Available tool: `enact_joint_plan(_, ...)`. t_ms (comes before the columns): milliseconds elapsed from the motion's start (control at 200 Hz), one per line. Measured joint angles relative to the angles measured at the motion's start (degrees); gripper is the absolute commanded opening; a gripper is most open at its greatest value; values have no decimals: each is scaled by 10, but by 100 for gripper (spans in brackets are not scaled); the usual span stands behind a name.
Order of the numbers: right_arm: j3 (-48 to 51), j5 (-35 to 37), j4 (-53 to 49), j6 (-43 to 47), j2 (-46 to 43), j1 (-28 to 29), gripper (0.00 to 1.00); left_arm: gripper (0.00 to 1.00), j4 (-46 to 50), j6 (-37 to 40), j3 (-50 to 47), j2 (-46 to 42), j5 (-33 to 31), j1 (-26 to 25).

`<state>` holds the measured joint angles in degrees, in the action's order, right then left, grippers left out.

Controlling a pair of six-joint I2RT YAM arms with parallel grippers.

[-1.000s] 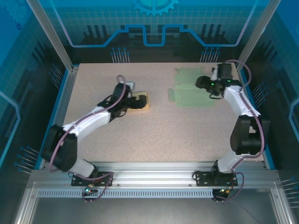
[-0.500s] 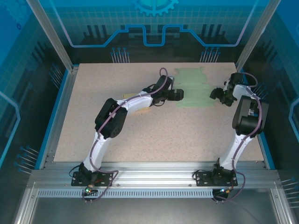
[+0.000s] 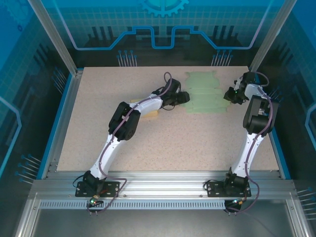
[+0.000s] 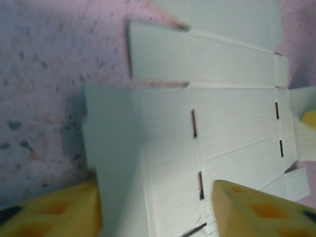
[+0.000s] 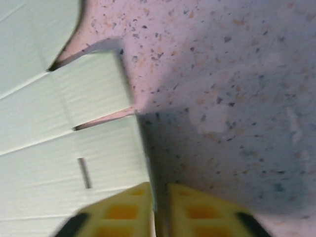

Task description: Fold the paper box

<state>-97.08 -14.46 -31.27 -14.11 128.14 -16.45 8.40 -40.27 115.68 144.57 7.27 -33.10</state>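
Pinching paper box (image 5: 74,123) edge in right jaws, left jaws straddling flap (image 4: 116,163)

Bare table (image 3: 187,143) is lying open at six and nine o'clock; the left arm (image 3: 145,103) is slanting up from seven, the paper box (image 3: 205,91) blocking one o'clock.

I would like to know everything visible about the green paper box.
The paper box is an unfolded pale green blank, ribbed card by its look, with flaps, creases and narrow slots. It lies mostly flat at the far side of the table. Its left flap is raised between the fingers of the open left gripper; the right gripper is shut on its right edge.
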Motion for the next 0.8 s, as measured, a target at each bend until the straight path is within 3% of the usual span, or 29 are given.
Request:
enact_joint_plan(95,30,-12,17,-11,-20,0,4,23,0,-4,0,4,14,7)
enact_joint_plan(305,155,-17,40,-51,-114,0,5,9,-12,15,-20,1,34,19)
enact_joint_plan(505,309,-18,82,-98,-242,17,3,8,-56,27,-90,-31,64,36)
enact_joint_plan(565,358,-7,96,-113,-285,33,3,16,-73,29,-118,-47,75,41)
enact_joint_plan(585,373,-5,99,-116,-297,37,2,27,-79,27,-127,-51,78,43)
enact_joint_plan(630,402,4,102,-126,-325,47,2,65,-96,29,-149,-64,87,47)
enact_joint_plan(655,419,10,104,-131,-341,50,2,75,-106,26,-163,-73,92,49)
enact_joint_plan(800,499,39,119,-162,-425,57,1,80,-179,-6,-238,-122,121,62)
